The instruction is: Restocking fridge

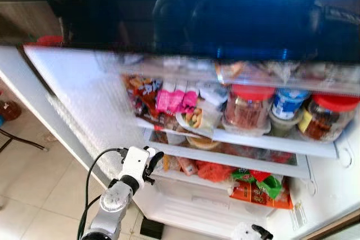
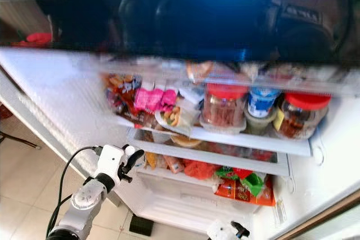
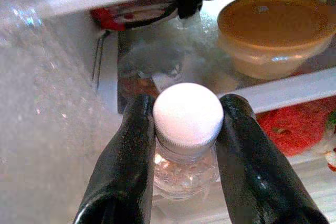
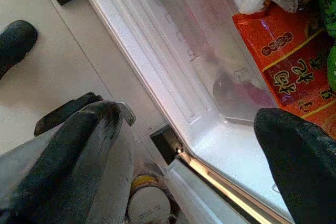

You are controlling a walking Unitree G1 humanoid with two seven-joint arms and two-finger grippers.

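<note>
Bright light floods the fridge interior (image 1: 84,111), its upper shelves motion-blurred beneath a dark glossy reflection.

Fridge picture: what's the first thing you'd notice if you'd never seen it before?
Probably the open fridge, its shelves crammed with colourful food: two red-lidded jars on the upper shelf and an orange packet lower down. Next, the left gripper at the fridge's left side, its black fingers clamped on a clear bottle with a white cap. The right gripper hangs open near the fridge's bottom edge.
</note>
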